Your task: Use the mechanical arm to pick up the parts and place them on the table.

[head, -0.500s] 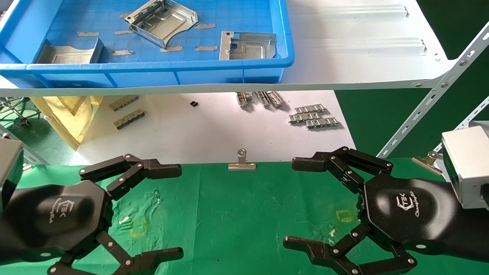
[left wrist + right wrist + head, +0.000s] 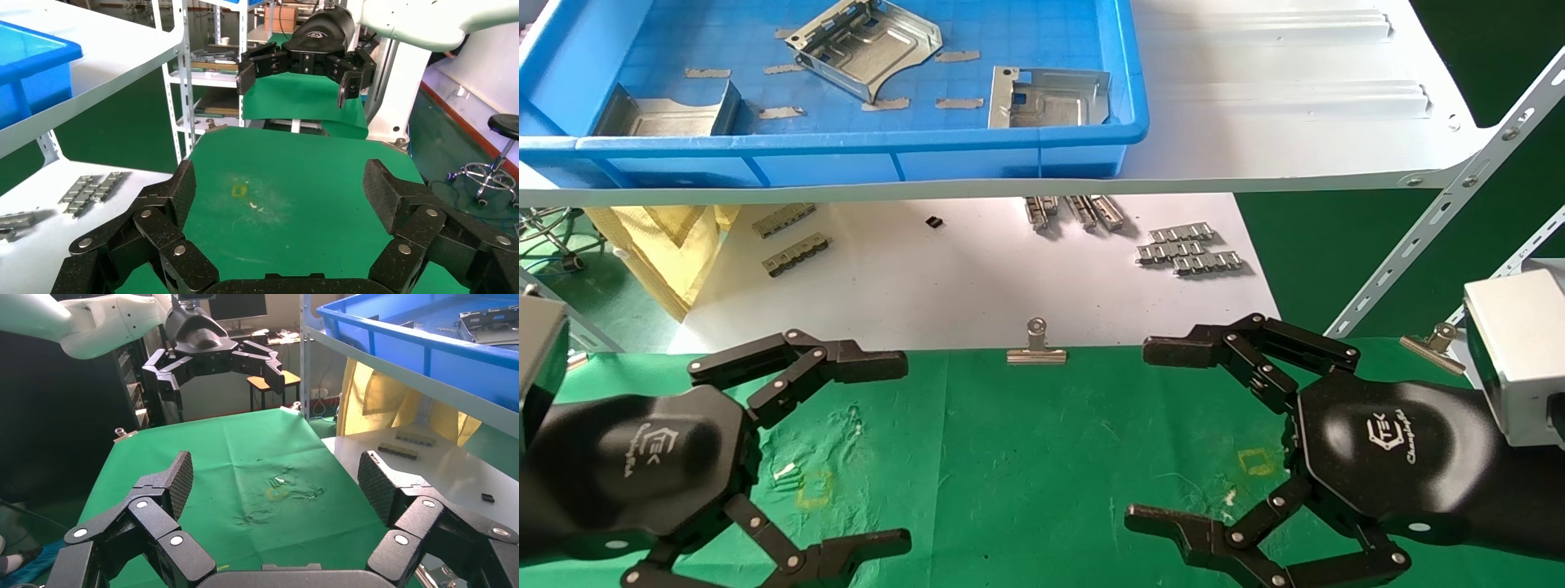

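Note:
Three silvery sheet-metal parts lie in the blue tray (image 2: 1009,159) on the white shelf: one at the back (image 2: 866,45), one at the left (image 2: 670,114), one at the right (image 2: 1050,98). My left gripper (image 2: 883,453) hovers open and empty over the left of the green table (image 2: 1026,457). My right gripper (image 2: 1152,433) hovers open and empty over the table's right. Both face each other, well below and in front of the tray. In the left wrist view the left gripper (image 2: 278,190) frames bare cloth; in the right wrist view the right gripper (image 2: 275,484) does the same.
The white shelf (image 2: 1295,155) overhangs the space behind the table. A white sheet (image 2: 944,278) below it carries small grey toothed strips (image 2: 1189,249). A binder clip (image 2: 1036,347) sits on the cloth's far edge. Slotted shelf braces (image 2: 1442,212) stand at the right.

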